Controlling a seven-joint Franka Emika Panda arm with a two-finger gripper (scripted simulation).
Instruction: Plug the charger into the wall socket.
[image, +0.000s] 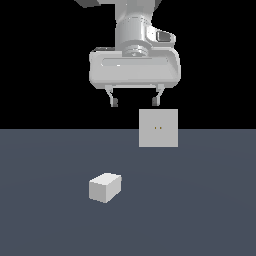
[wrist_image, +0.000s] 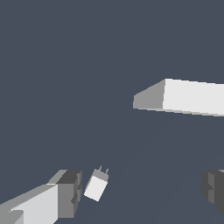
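Observation:
The charger (image: 105, 187), a small off-white block, lies on the dark grey floor toward the front of the exterior view. Behind it and to the exterior view's right stands the wall socket (image: 158, 128), an upright light-grey square panel with two tiny yellowish dots. My gripper (image: 135, 101) hangs high above the floor, open and holding nothing, just to the left of the socket's upper edge. In the wrist view the charger (wrist_image: 96, 184) shows two small prongs and lies far below, near one finger (wrist_image: 65, 194). From there the socket (wrist_image: 183, 98) appears as a long pale slab and the gripper (wrist_image: 140, 192) is spread wide.
A flat dark grey floor (image: 200, 210) spreads across the lower half of the exterior view, with black background above it. Nothing besides the charger and socket stands on it.

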